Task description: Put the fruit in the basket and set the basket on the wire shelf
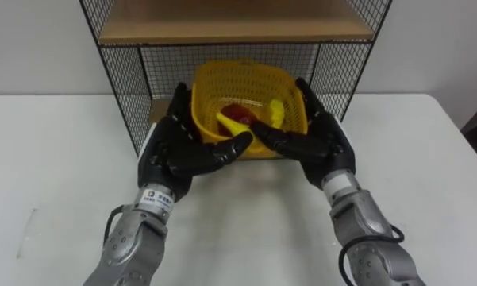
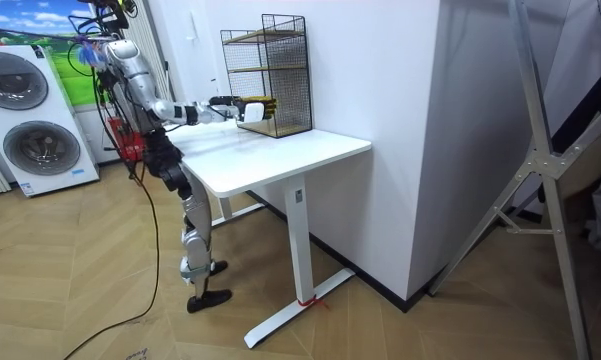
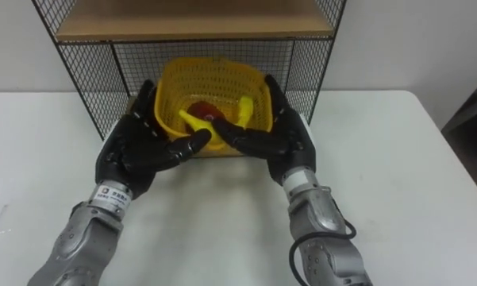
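Basket (image 1: 250, 103), fruit (image 1: 236, 113) loaded, 12 o'clock at wire shelf (image 1: 119, 71) mouth. Left hand (image 1: 175, 151) at 9, right hand (image 1: 317, 139) at 3, straight-fingered, pressing its sides. Shelving step, apparently; next probably: slide in, release.

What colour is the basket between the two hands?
The basket is yellow all over, with open mesh walls; the left eye view shows it best.
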`<state>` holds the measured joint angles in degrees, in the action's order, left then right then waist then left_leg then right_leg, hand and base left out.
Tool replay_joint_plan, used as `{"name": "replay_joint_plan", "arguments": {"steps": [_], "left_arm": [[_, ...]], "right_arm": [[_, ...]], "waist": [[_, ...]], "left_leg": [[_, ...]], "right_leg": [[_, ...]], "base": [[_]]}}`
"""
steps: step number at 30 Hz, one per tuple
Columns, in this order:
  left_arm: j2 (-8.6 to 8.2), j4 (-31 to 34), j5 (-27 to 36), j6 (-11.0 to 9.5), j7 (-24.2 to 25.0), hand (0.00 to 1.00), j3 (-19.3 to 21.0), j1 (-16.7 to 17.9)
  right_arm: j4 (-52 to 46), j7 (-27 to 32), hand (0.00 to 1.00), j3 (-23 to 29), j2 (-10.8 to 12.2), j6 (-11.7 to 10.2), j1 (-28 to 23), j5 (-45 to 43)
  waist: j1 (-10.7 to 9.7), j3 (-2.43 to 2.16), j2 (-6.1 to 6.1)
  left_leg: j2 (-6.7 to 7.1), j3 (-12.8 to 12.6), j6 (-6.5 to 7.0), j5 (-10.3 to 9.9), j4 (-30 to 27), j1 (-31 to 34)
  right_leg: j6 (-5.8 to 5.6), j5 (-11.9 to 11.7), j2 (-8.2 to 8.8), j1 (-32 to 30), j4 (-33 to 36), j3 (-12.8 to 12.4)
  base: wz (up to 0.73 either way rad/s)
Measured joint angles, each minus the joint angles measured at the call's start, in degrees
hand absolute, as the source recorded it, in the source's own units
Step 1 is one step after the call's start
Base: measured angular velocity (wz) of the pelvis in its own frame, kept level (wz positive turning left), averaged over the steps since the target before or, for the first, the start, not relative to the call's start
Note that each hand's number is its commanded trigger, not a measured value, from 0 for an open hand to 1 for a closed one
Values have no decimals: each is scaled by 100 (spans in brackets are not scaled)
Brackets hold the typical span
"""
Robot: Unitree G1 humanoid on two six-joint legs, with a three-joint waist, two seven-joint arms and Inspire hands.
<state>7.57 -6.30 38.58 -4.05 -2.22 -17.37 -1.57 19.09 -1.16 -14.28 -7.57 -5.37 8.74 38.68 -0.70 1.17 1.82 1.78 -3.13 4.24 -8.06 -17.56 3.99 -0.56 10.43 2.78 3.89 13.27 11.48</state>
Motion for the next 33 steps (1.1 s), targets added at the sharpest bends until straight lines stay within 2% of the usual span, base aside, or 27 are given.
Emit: {"name": "replay_joint_plan", "arguments": {"steps": [5,8,11,14,18,22,27,28,33], "left_arm": [[-58,-802,141,364,-2,0,81,-422],[-77,-1234,244,559,-52,0,98,-635],[-156,-1483,242,660,-133,0,173,-845],[-189,-1800,248,698,-166,0,183,-1052],[-300,-1985,277,752,-235,0,326,-1094],[-361,-2068,644,749,-401,0,359,-1134],[-354,-2373,689,725,-502,0,367,-1218],[-341,-2447,687,697,-510,0,375,-1222],[-331,-2622,689,689,-510,0,371,-1222]], "right_arm": [[689,160,0,21,28,422,443,-39],[1182,178,0,-30,61,505,817,-91],[1498,184,0,-30,134,545,1031,-279],[1609,184,0,-15,141,549,1055,-312],[1765,188,0,-5,154,599,1055,-250],[1884,309,0,6,189,670,1059,-35],[2240,276,0,21,284,601,1153,-52],[2294,269,0,22,302,588,1160,-73],[2530,132,0,21,308,514,1159,-89]], "waist": [[83,2,-1],[117,3,1],[147,7,-2],[222,21,-19],[235,29,-54],[218,26,-102],[120,56,-176],[113,31,-205],[54,13,-254]], "left_leg": [[0,8,-3,13,32,-78],[-2,10,-15,12,49,-168],[-2,18,-20,10,52,-222],[-2,17,-23,13,67,-306],[-5,17,-50,4,86,-402],[-1,19,-51,4,88,-436],[5,28,-52,3,91,-574],[6,29,-52,3,91,-590],[5,52,-55,5,98,-695]], "right_leg": [[-2,-21,-4,106,-48,5],[2,-24,-2,166,-70,10],[7,-31,1,223,-85,16],[7,-37,8,303,-100,-2],[-20,-48,10,412,-158,-6],[-23,-49,6,464,-161,19],[-25,-51,1,619,-184,27],[-25,-51,1,632,-177,24],[-51,-66,-11,792,-265,62]], "base": [[0],[0],[0],[0],[-2],[1],[2],[0],[3]]}}
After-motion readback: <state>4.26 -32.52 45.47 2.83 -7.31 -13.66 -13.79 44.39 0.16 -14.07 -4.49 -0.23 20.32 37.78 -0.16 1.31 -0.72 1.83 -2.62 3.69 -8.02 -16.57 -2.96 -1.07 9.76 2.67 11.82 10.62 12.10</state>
